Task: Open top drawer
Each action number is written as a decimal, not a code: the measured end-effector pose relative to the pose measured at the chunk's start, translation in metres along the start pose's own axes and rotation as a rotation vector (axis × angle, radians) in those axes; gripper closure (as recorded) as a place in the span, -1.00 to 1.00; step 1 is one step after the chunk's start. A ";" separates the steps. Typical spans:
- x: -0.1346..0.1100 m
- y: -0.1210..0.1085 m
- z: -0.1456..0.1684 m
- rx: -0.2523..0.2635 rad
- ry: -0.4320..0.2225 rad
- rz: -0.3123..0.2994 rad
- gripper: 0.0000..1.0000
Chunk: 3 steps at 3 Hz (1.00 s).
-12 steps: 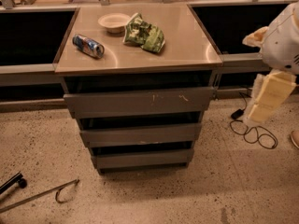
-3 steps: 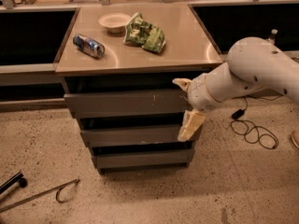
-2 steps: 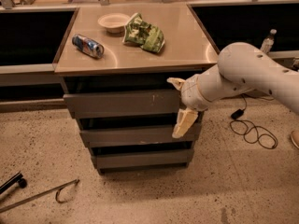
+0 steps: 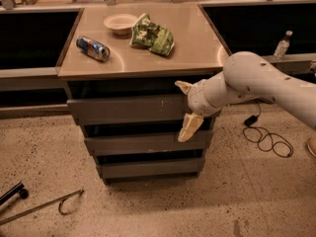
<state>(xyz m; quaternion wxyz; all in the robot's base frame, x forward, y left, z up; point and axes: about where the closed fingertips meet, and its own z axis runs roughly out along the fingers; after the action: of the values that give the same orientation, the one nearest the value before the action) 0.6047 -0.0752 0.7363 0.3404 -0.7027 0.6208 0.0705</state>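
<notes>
The top drawer (image 4: 126, 108) is the widest grey front under the counter top, with small whitish scratches, and it sits nearly flush. Two narrower grey drawer fronts lie below it. My gripper (image 4: 184, 108) is at the right part of the top drawer's front, reaching in from the right on a white arm. Its two cream fingers are spread wide, one finger (image 4: 183, 87) at the drawer's upper edge and the other finger (image 4: 189, 127) hanging past its lower edge. It holds nothing.
On the counter (image 4: 197, 53) lie a tipped can (image 4: 93, 48), a white bowl (image 4: 120, 22) and a green chip bag (image 4: 152, 35). A black cable (image 4: 266, 137) lies on the floor at right, a metal rod with hook (image 4: 44, 206) at lower left. A water bottle (image 4: 282, 44) stands at right.
My arm has swung in from the far right and moved left along the top drawer's front. The drawer has not visibly moved.
</notes>
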 end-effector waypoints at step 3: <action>0.007 -0.044 0.076 -0.044 -0.038 -0.012 -1.00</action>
<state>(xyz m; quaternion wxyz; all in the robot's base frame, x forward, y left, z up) 0.6715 -0.0378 0.6918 0.3368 -0.7124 0.6083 0.0954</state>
